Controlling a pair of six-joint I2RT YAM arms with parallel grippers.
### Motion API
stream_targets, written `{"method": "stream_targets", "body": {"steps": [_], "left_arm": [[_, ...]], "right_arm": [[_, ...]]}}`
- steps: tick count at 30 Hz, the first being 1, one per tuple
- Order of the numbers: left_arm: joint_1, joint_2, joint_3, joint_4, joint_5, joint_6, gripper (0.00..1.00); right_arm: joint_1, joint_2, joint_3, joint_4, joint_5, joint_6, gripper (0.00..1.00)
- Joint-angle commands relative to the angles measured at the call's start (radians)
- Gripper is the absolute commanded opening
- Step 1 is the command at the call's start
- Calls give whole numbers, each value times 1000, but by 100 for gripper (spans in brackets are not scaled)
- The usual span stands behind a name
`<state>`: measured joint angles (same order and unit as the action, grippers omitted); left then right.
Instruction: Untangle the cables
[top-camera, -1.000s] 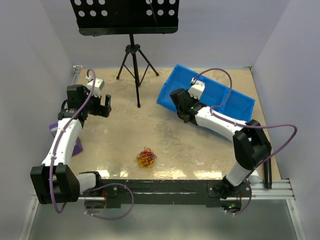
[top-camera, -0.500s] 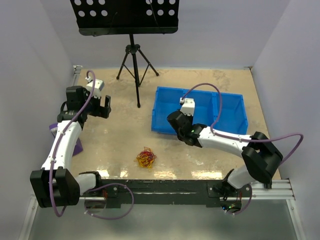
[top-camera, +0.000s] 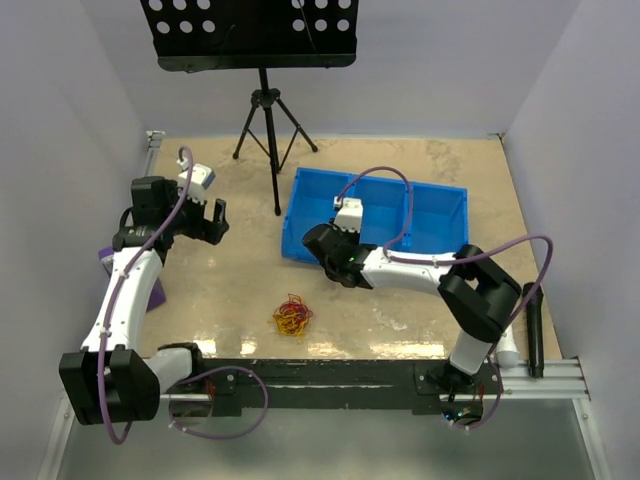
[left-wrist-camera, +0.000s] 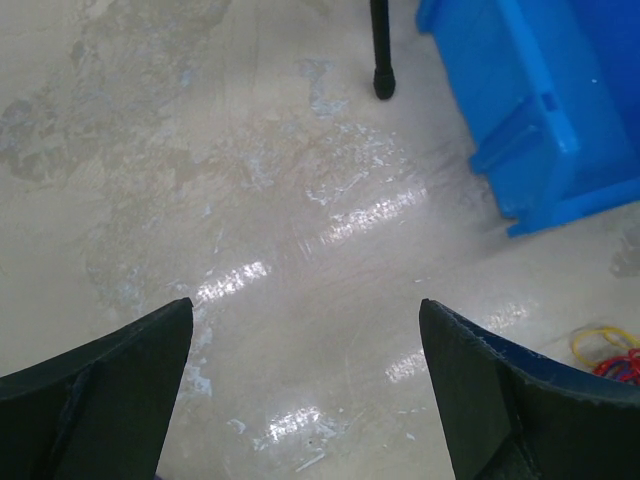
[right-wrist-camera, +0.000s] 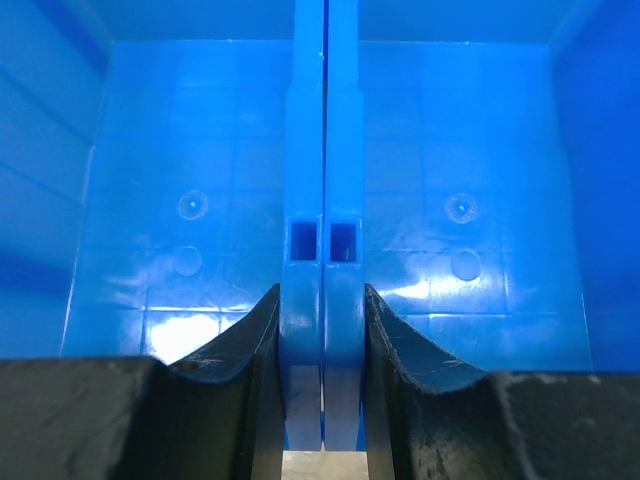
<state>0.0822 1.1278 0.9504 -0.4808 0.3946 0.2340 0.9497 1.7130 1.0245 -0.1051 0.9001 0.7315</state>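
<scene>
1. My right pincer (right-wrist-camera: 322, 300) is clamped on an upright blue rib (right-wrist-camera: 322, 200) of the blue bin (right-wrist-camera: 190, 150), with one finger pressed against each side of it.
2. From above, the right pincer (top-camera: 322, 248) sits at the near left end of the blue bin (top-camera: 445, 225), which stands on the table (top-camera: 230, 280) right of centre.
3. My left pincer (left-wrist-camera: 305, 305) gapes wide with nothing between its fingers and hangs over bare table (left-wrist-camera: 300, 200).
4. From above, the left pincer (top-camera: 207, 220) is on the left side, well apart from the bin.
5. The cables (top-camera: 292, 316), a small red and yellow tangle, lie on the table near the front edge, between my two arms. Neither pincer touches them.
6. In my left wrist view the cables (left-wrist-camera: 608, 352) only peek in at the lower right edge, below a corner of the blue bin (left-wrist-camera: 540, 100).
7. Farther back stands a black tripod stand (top-camera: 265, 110), and one foot of the stand (left-wrist-camera: 380, 50) rests on the table just left of the bin.
</scene>
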Motion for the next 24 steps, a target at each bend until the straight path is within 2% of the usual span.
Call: {"method": "stream_targets", "body": {"steps": [1, 4, 5, 6, 7, 8, 11, 14, 16, 20, 24], "left_arm": [[-27, -20, 1, -70, 105, 86, 100], [-48, -22, -15, -125, 159, 157, 100], [-61, -25, -21, -146, 176, 181, 100], [-71, -28, -30, -171, 196, 215, 100], [-73, -29, -41, -188, 211, 240, 100], [-105, -34, -54, -209, 226, 267, 100], [-151, -49, -91, -249, 285, 339, 100], [-218, -88, -108, -240, 325, 349, 100], [-307, -92, -108, -228, 297, 338, 100], [-467, -39, -101, -217, 276, 295, 100], [-567, 38, -133, -161, 253, 249, 100]], "right_arm": [[43, 45, 100, -44, 45, 149, 0], [55, 30, 82, -19, 46, 126, 0], [57, 13, 65, -2, 48, 111, 3], [58, -7, 48, 17, 45, 92, 14], [58, -32, 24, 33, 43, 71, 33], [58, -73, 0, 48, 36, 56, 47], [61, -197, -79, 99, -6, 31, 62], [70, -338, -168, 149, -67, 16, 65], [78, -418, -211, 165, -113, 13, 66], [90, -521, -271, 124, -171, 49, 65], [110, -584, -331, 71, -185, 92, 65]]}}
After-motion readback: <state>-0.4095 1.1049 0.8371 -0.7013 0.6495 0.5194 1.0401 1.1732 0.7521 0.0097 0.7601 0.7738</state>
